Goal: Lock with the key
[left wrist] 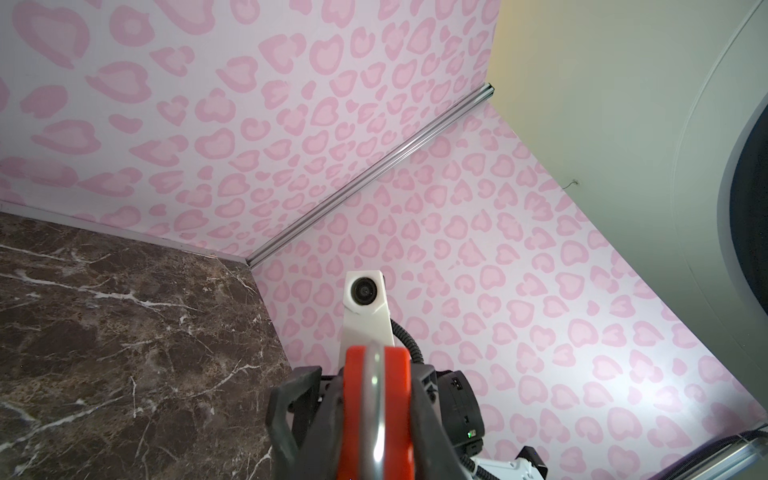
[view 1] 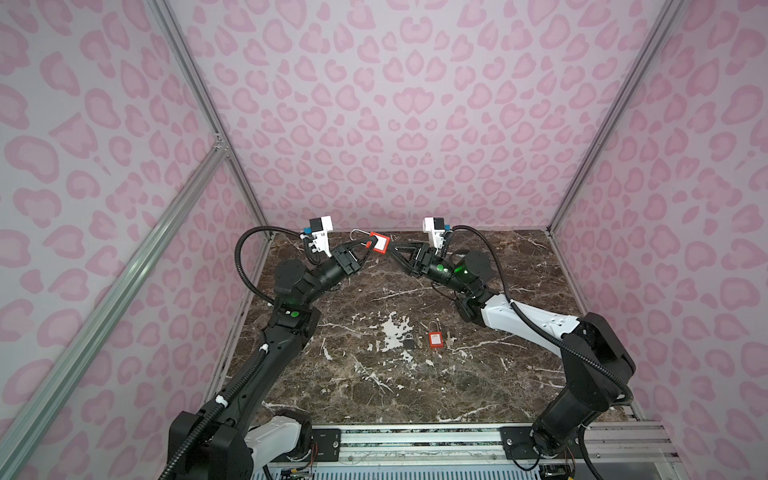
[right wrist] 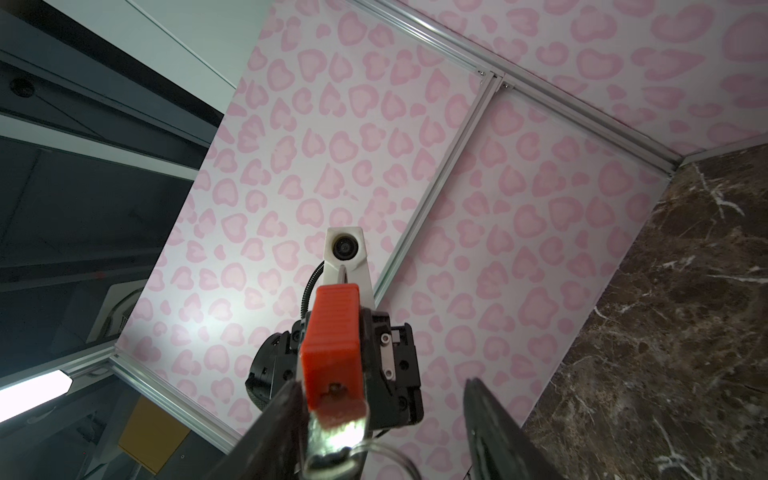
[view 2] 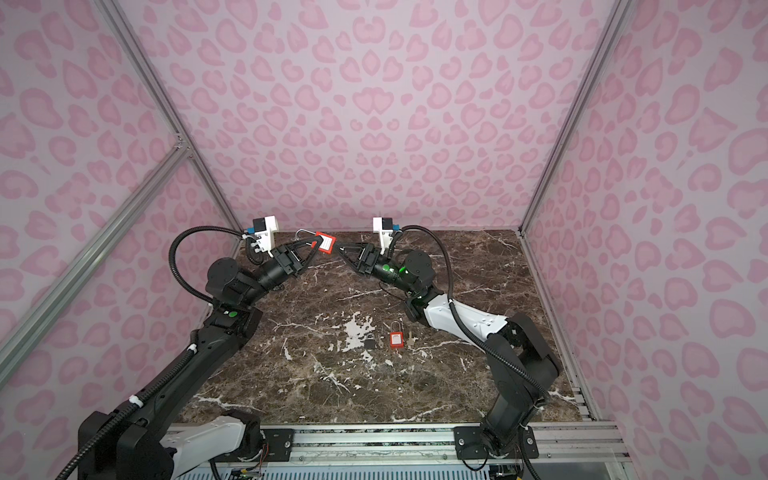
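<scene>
Right wrist view: the right gripper (right wrist: 382, 436) stands open. One black finger (right wrist: 270, 436) is just beside the silver key (right wrist: 332, 440) and the other (right wrist: 494, 432) is well apart from it. The key sits in the bottom end of a red padlock (right wrist: 334, 345), and a thin key ring (right wrist: 388, 451) hangs off it. Whether the near finger touches the key I cannot tell.

Left wrist view: the left gripper (left wrist: 365, 436) is clamped on the red padlock (left wrist: 376, 411), one finger (left wrist: 291, 411) on each flat side. The steel shackle (left wrist: 376, 415) runs along the lock toward the camera.

Both top views show the padlock (view 1: 380, 242) (view 2: 325, 242) held in the air above the back edge of the table. It is between the left gripper (view 1: 371, 245) (view 2: 316, 246) and the right gripper (view 1: 392, 251) (view 2: 338, 250), whose tips almost meet at the lock. The shackle (view 1: 357, 235) sticks out on the left arm's side.

Out on the brown marble table (view 1: 374, 395), near its middle, a second red padlock (view 1: 435, 338) (view 2: 395, 337) lies flat. A small dark lock (view 1: 409, 343) lies just beside it. Pink spotted walls (view 1: 415, 124) close in the table on three sides.
</scene>
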Action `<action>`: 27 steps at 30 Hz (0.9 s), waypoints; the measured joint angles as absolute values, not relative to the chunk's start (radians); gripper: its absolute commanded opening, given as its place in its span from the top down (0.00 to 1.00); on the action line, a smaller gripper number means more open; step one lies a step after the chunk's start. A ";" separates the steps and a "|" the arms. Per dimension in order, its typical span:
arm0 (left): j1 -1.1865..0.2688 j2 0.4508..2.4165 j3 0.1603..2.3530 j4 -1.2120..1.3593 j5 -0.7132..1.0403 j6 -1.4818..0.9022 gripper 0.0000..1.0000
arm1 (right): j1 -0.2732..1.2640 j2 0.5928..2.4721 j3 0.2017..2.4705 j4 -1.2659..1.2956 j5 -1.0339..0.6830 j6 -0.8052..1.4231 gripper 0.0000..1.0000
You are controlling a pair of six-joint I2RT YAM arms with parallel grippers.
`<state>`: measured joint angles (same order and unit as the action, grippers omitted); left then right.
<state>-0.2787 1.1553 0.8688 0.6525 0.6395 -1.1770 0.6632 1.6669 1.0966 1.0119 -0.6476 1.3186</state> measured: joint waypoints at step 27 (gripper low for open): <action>-0.277 1.157 0.870 0.646 0.637 -1.177 0.96 | 0.668 1.672 1.065 1.077 -0.663 1.378 0.64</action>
